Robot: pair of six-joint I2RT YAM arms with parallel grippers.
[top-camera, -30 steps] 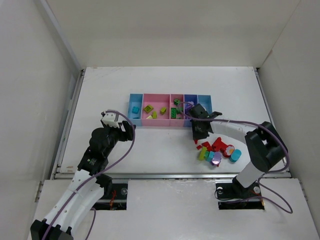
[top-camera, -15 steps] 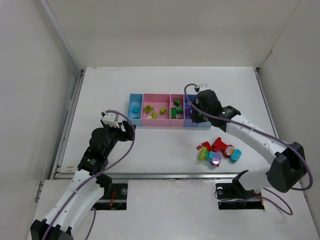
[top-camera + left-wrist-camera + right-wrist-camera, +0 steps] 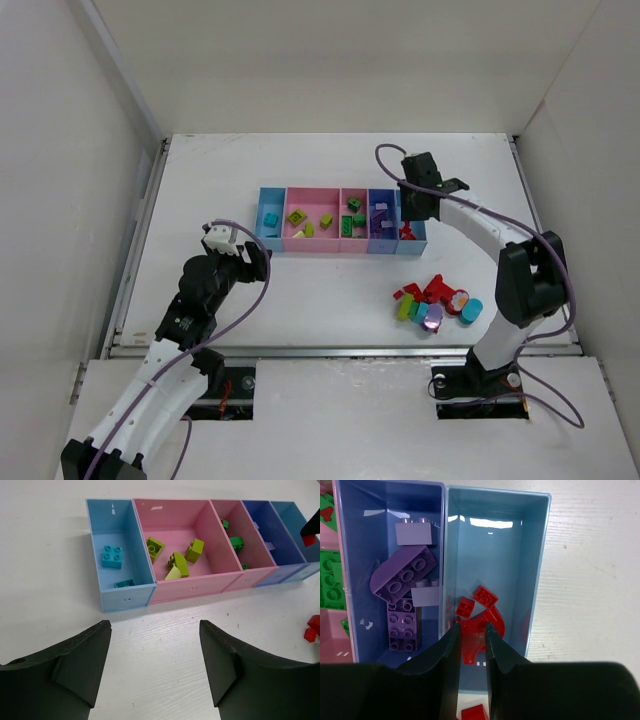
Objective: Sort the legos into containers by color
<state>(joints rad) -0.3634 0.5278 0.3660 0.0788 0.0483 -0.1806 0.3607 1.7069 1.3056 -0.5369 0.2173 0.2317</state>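
Note:
The containers (image 3: 330,247) form one row of joined bins across the table. My right gripper (image 3: 471,630) is shut on a red lego (image 3: 474,642) and hangs over the rightmost light blue bin (image 3: 541,555). Two small red legos (image 3: 485,596) lie in that bin, and purple legos (image 3: 402,575) fill the purple-blue bin beside it. A loose pile of legos (image 3: 435,303) in red, lime, cyan and purple lies on the table in front of the row. My left gripper (image 3: 155,650) stands open and empty just before the left light blue bin (image 3: 125,594), which holds cyan legos (image 3: 112,557).
Lime legos (image 3: 155,548) lie in the wide pink bin (image 3: 192,586) and green legos (image 3: 236,542) in the narrow pink bin (image 3: 254,572). White walls enclose the table on three sides. A metal rail (image 3: 340,350) runs along the near edge.
My right gripper has swung from beside the loose pile up over the bins and rightward to the rightmost bin, carrying the red lego. The left arm has not moved.

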